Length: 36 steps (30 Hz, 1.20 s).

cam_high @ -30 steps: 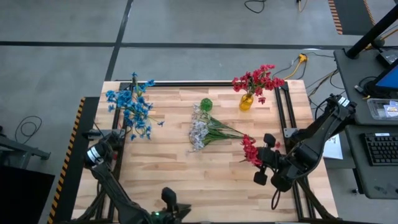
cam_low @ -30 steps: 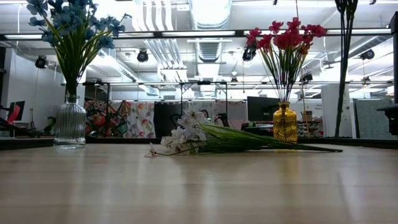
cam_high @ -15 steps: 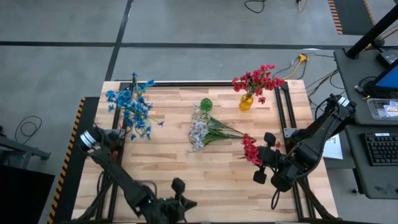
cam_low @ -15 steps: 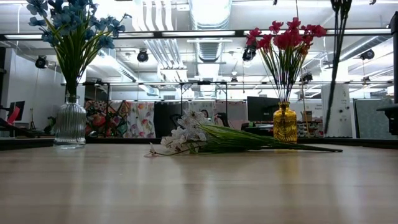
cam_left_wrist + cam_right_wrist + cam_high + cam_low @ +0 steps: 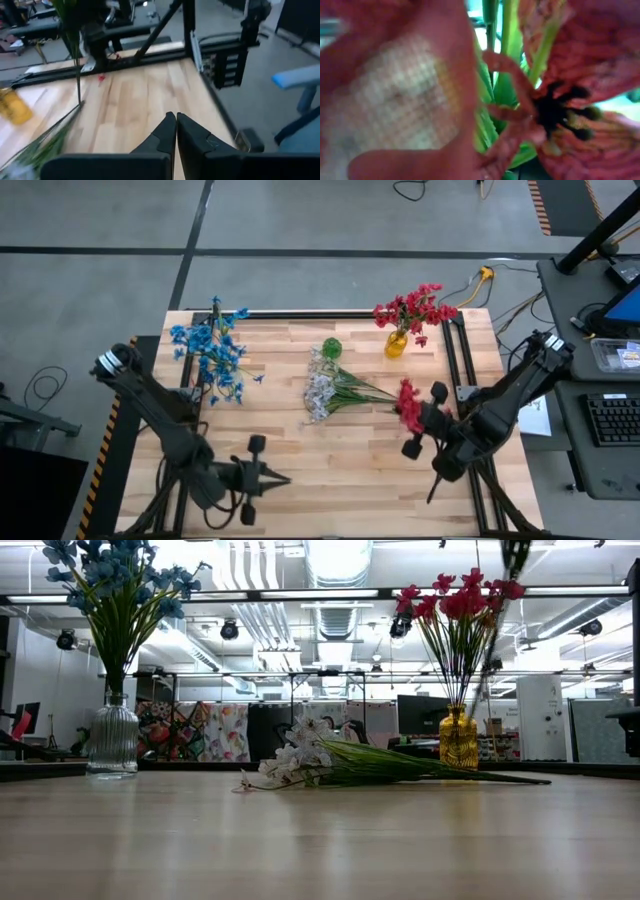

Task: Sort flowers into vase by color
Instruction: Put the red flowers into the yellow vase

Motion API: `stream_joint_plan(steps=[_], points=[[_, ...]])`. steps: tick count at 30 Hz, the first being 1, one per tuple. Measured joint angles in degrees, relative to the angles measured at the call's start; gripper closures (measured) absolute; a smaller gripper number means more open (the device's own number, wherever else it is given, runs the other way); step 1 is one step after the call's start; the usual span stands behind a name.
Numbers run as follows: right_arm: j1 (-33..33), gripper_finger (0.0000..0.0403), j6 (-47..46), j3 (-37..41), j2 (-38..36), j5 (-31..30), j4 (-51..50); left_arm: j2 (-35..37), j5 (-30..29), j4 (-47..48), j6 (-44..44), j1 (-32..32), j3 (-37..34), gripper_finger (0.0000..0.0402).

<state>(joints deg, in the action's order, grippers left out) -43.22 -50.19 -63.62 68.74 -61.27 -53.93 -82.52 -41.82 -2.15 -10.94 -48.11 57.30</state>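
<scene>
My right gripper [image 5: 420, 432] hangs over the table's right side, shut on a red flower spray [image 5: 408, 406] whose blossoms [image 5: 555, 100] fill the right wrist view. My left gripper [image 5: 283, 477] [image 5: 175, 131] is shut and holds nothing, raised over the near left part and pointing toward the table's right. White flowers [image 5: 320, 392] [image 5: 300, 755] lie flat on the table's middle, stems [image 5: 365, 390] toward the right. Blue flowers [image 5: 212, 355] stand in a clear vase [image 5: 112, 735]. More red flowers [image 5: 412, 308] stand in a yellow vase [image 5: 396, 343] [image 5: 458, 738]. My right gripper holds the red spray by its stem, below the blossoms; the gripper's body hides the exact spot. The spray is lifted clear of the table. Its thin stem [image 5: 492, 645] hangs slanting below the fingers, and its lower end [image 5: 432, 492] is free.
A small green vase [image 5: 331, 347] stands just beyond the white flowers. Black rails [image 5: 452, 360] run along the table's right and far edges. A desk with a keyboard [image 5: 612, 420] stands to the right. Bare wood [image 5: 330, 460] lies between the two grippers.
My left gripper has risen from the near edge and turned to point toward the table's right while the arm drew back to the left. My right gripper has turned at the wrist: the red blossoms tipped toward the far edge and the hanging stem swung from upright to slanting.
</scene>
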Motion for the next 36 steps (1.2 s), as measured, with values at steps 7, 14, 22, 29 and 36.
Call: stream_joint_plan(steps=[7,14,22,29,36], points=[[8.9,0.038,-0.23,-2.69,-4.21,0.1,-3.67,6.68,-4.28,18.55,-14.29,-1.65,-0.2,0.0402],[21.43,0.038,1.83,-4.67,-9.72,2.91,-9.04,6.14,-6.19,22.68,-18.38,-3.74,-0.46,0.0402],[34.08,0.038,7.83,-4.67,-13.81,2.96,-8.69,5.92,-9.61,25.48,-18.06,-3.83,-0.36,0.0401],[42.68,0.038,17.49,-4.65,-13.49,4.75,-1.61,5.92,-13.73,25.96,-18.05,-3.83,-0.35,0.0402],[48.76,0.038,30.45,-4.63,-13.47,11.08,10.07,5.94,-13.77,25.96,-18.07,-3.83,-0.35,0.0402]])
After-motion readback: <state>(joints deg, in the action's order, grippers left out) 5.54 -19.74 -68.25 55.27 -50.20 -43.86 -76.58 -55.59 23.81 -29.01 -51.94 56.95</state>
